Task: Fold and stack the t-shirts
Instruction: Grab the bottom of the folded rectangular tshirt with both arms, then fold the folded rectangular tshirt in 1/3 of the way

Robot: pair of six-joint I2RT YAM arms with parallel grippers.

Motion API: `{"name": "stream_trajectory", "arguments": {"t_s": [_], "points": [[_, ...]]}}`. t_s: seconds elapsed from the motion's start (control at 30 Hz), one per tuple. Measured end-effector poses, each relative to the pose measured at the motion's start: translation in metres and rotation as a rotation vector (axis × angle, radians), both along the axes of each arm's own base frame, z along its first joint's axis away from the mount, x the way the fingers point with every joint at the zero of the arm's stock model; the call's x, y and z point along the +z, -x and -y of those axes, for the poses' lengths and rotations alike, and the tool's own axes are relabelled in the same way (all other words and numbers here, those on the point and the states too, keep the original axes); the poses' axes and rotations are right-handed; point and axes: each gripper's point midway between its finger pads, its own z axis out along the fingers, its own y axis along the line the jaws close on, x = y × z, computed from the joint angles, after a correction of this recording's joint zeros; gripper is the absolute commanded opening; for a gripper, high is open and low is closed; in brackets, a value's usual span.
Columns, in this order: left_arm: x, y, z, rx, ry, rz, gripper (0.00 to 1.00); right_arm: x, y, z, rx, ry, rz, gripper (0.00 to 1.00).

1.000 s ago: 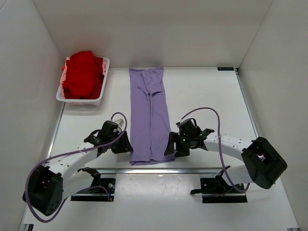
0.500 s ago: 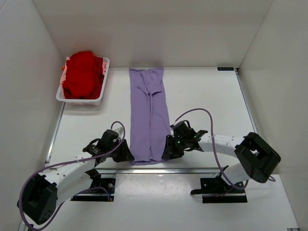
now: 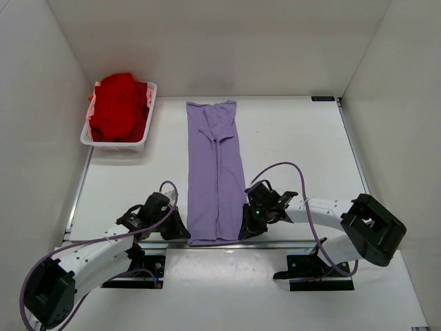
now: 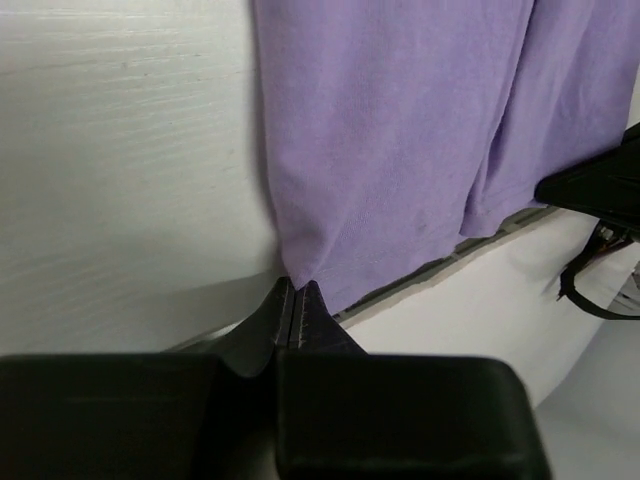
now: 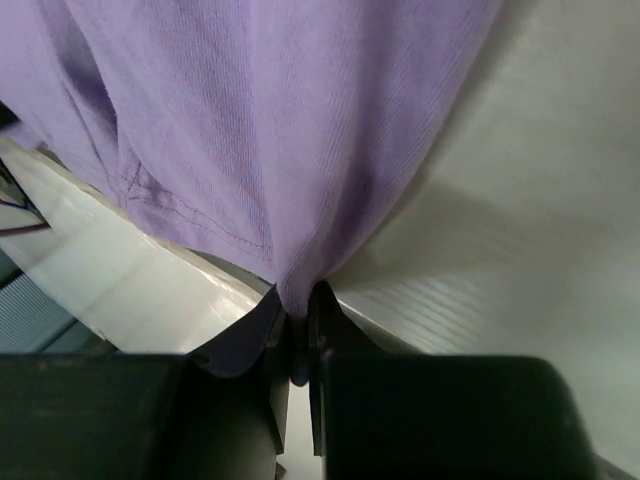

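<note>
Left gripper [image 4: 292, 297] and right gripper [image 5: 298, 305] each clamp closed on a near corner of the lavender t-shirt [image 3: 216, 172], a long strip running near to far; red t-shirt [image 3: 118, 107] heaped in the far-left white tray [image 3: 147, 143]; next, seemingly, both must carry the near hem evenly toward the far end.

Open table [image 3: 296, 138] right of lavender shirt [image 3: 216, 172]

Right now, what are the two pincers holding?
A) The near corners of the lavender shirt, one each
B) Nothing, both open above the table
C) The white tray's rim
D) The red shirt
A: the wrist views show the left pincer and the right pincer each shut on a near corner of the lavender shirt, while the red shirt lies bunched in the white tray.
</note>
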Motion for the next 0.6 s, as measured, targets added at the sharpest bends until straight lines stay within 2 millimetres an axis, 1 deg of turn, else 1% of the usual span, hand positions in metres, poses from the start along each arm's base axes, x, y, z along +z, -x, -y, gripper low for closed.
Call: {"name": "stream_trajectory", "arguments": {"t_s": [0.1, 0.17, 0.2, 0.3, 0.4, 0.5, 0.6], "points": [[0.007, -0.002, -0.003, 0.02, -0.004, -0.022, 0.0, 0.007, -0.002, 0.004, 0.008, 0.01, -0.025, 0.0], [0.019, -0.01, -0.003, 0.028, -0.004, -0.027, 0.0, 0.018, -0.01, 0.004, 0.004, 0.0, -0.036, 0.0], [0.027, -0.018, -0.001, 0.032, 0.002, -0.023, 0.0, 0.025, -0.018, 0.004, -0.002, -0.011, -0.033, 0.0], [0.045, -0.046, 0.002, 0.048, 0.004, -0.01, 0.0, 0.051, -0.05, -0.001, -0.03, -0.06, -0.005, 0.0], [0.058, -0.077, 0.003, 0.058, -0.006, -0.004, 0.0, 0.072, -0.09, -0.005, -0.048, -0.084, 0.031, 0.0], [0.066, -0.111, 0.001, 0.077, -0.014, -0.004, 0.0, 0.085, -0.127, -0.005, -0.054, -0.094, 0.056, 0.01], [0.07, -0.147, -0.002, 0.099, -0.024, 0.005, 0.0, 0.09, -0.167, -0.007, -0.059, -0.095, 0.075, 0.0]]}}
